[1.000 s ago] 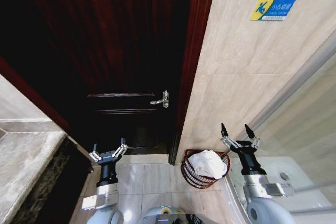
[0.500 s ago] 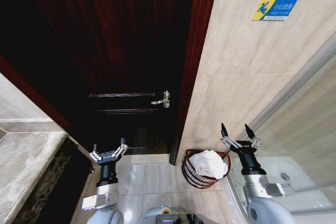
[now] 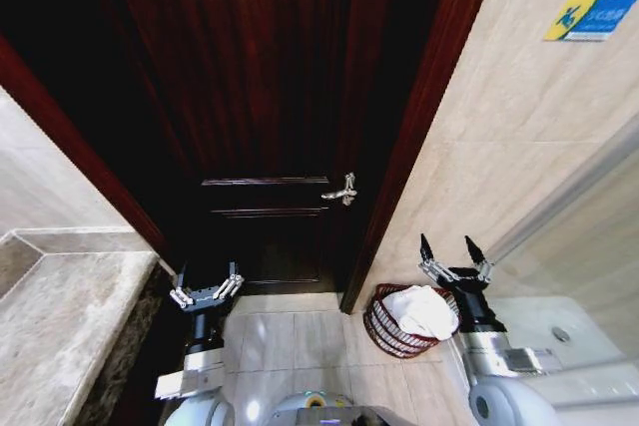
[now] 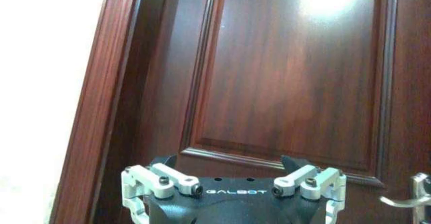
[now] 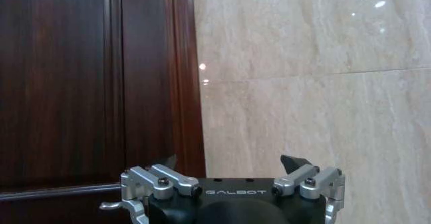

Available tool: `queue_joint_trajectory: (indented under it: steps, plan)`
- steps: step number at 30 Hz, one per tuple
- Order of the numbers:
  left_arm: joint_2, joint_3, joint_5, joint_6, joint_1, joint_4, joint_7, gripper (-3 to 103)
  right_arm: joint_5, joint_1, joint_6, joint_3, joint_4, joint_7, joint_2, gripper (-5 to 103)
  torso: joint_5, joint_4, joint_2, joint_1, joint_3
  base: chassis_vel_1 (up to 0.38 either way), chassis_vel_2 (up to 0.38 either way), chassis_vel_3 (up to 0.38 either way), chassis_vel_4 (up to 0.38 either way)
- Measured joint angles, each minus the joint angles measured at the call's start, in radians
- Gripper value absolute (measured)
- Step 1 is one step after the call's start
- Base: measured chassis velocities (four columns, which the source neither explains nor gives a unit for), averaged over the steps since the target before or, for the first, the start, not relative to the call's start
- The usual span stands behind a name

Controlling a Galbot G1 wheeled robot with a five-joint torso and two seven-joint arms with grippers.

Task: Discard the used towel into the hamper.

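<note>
The left gripper (image 3: 206, 286) hung before the door (image 3: 270, 97), fingers spread, empty. Right of the door frame, the hamper (image 3: 387, 331) stood on the floor with the towel (image 3: 421, 310) inside. Just beside it, the right gripper (image 3: 455, 258) was raised, fingers spread, empty.

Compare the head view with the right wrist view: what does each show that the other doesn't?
Head view alone: the hamper on the floor with a white towel in it, the blue wall sign, and the left end effector, open and empty. Right wrist view alone: nothing extra, just a closer look. Both: the open right end effector, the dark wooden door and the beige tiled wall.
</note>
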Motion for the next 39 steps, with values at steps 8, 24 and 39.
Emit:
queue_joint_trajectory:
  steps: [8, 24, 39]
  plan:
    - [0.000, 0.000, 0.000, 0.000, 0.000, 0.000, 0.000, 100, 0.000, 0.000, 0.000, 0.000, 0.000, 0.000, 0.000, 100, -0.0005, 0.0000, 0.000, 0.000, 0.000, -0.021, -0.030, 0.023, 0.023]
    - [0.000, 0.000, 0.000, 0.000, 0.000, 0.000, 0.000, 100, 0.000, 0.000, 0.000, 0.000, 0.000, 0.000, 0.000, 100, -0.0003, 0.0000, 0.000, 0.000, 0.000, 0.000, 0.000, 0.000, 0.000]
    - [0.000, 0.000, 0.000, 0.000, 0.000, 0.000, 0.000, 100, 0.000, 0.000, 0.000, 0.000, 0.000, 0.000, 0.000, 100, -0.0003, 0.0000, 0.000, 0.000, 0.000, 0.014, 0.013, 0.008, 0.014]
